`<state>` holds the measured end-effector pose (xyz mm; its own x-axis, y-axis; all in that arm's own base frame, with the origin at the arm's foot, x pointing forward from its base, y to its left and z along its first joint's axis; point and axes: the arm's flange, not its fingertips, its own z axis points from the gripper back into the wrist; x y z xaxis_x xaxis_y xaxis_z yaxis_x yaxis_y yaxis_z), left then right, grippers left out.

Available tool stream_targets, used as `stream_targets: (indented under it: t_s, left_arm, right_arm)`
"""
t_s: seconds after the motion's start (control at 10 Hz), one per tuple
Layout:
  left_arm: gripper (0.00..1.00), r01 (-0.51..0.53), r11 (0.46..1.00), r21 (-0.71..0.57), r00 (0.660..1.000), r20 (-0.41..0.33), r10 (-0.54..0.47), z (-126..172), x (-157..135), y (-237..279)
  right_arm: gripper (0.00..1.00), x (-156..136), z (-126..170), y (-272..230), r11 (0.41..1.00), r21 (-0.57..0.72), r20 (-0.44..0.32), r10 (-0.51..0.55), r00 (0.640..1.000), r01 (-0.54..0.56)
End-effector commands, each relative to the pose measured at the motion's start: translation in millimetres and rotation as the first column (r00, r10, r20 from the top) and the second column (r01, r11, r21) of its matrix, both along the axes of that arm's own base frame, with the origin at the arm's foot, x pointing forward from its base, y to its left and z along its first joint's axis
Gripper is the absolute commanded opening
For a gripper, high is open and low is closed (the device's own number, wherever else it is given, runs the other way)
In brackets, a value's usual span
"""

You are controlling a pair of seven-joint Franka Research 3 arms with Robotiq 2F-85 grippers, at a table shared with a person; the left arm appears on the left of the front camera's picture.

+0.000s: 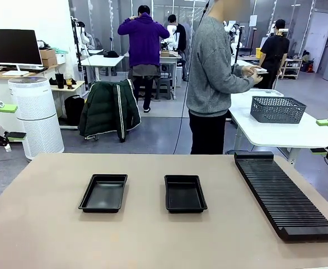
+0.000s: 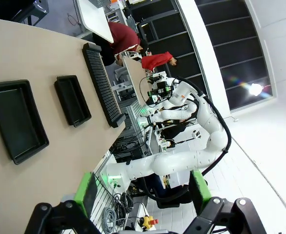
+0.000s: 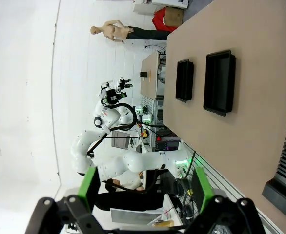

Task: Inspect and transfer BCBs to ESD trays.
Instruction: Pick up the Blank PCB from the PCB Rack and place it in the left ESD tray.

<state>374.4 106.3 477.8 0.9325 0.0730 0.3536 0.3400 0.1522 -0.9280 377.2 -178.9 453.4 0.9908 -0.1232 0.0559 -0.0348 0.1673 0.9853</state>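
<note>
Plainly, the left fingers (image 2: 89,192) stand spread wide with nothing between the green pads, and the right fingers (image 3: 89,187) do the same. Both are held off the surface (image 1: 52,224), out at its sides, touching nothing.

Two trays lie on the surface between them, side by side and a little apart: the left tray (image 1: 103,192) and the right tray (image 1: 184,193). Both are bare. The rack (image 1: 287,196) lies along the right side, and I can make out no board in its slots.

Beyond the far edge the person (image 1: 211,67) is turned toward a white table (image 1: 276,134) carrying a grey basket (image 1: 277,109). Their hands hold something small and pale. It may be a BCB, but it is too small to tell.

I judge this to be the very start, with nothing inspected and nothing transferred. The next move first needs a board within reach, either handed over or set down. A thin flat board would then call for a grip by its edges, and a level placement inside a tray's rim.

No brand, label or writing can be read.
</note>
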Motion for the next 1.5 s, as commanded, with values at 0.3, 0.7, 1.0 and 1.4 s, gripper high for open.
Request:
stream_targets:
  t_s: [0.3, 0.7, 1.0, 1.4]
  left_arm:
    - [1.0, -0.001, 1.0, 0.0, 1.0, 0.001, 0.001, 0.3, -0.2, 0.2]
    - [1.0, -0.001, 1.0, 0.0, 1.0, 0.001, 0.001, 0.3, -0.2, 0.2]
    - [1.0, -0.001, 1.0, 0.0, 1.0, 0.001, 0.001, 0.3, -0.2, 0.2]
    - [1.0, -0.001, 1.0, 0.0, 1.0, 0.001, 0.001, 0.3, -0.2, 0.2]
  right_arm:
    - [1.0, 0.8, -0.6, 0.8, 1.0, -0.001, 0.009, 0.004, 1.0, -0.004]
    - [1.0, 0.8, -0.6, 0.8, 1.0, -0.001, 0.009, 0.004, 1.0, -0.004]
    - [1.0, 0.8, -0.6, 0.8, 1.0, -0.001, 0.009, 0.004, 1.0, -0.004]
    - [1.0, 0.8, -0.6, 0.8, 1.0, -0.001, 0.009, 0.004, 1.0, -0.004]
